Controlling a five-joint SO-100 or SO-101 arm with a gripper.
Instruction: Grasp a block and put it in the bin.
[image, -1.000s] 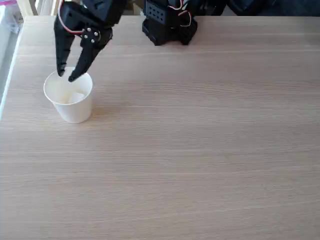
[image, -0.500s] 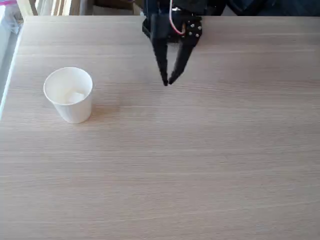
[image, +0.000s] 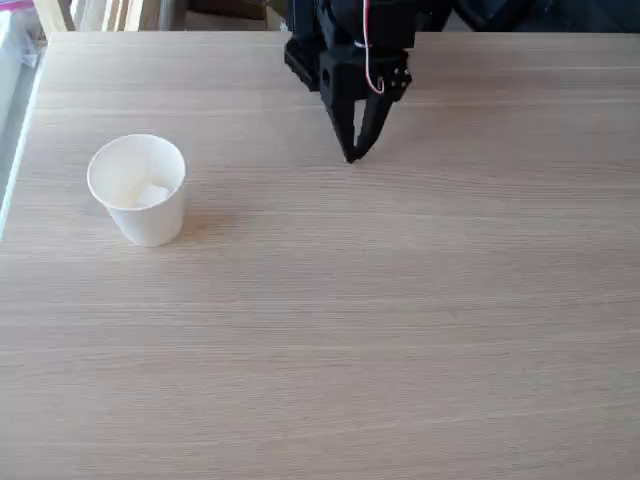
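One block (image: 152, 192) sits inside bin (image: 137, 190), well left of gripper (image: 350, 157) in fixed view. Fingers pressed together, holding nothing, pointing down near arm base. Task looks done; no further reach needed.

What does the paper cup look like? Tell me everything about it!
The cup is white paper, round, with a rolled rim, and gets narrower toward its base. It stands upright on the left side of the wooden table in the fixed view, open end up. Inside it lies a small white block. Only the table touches it from outside; the gripper is away to its right, near the table's far edge.
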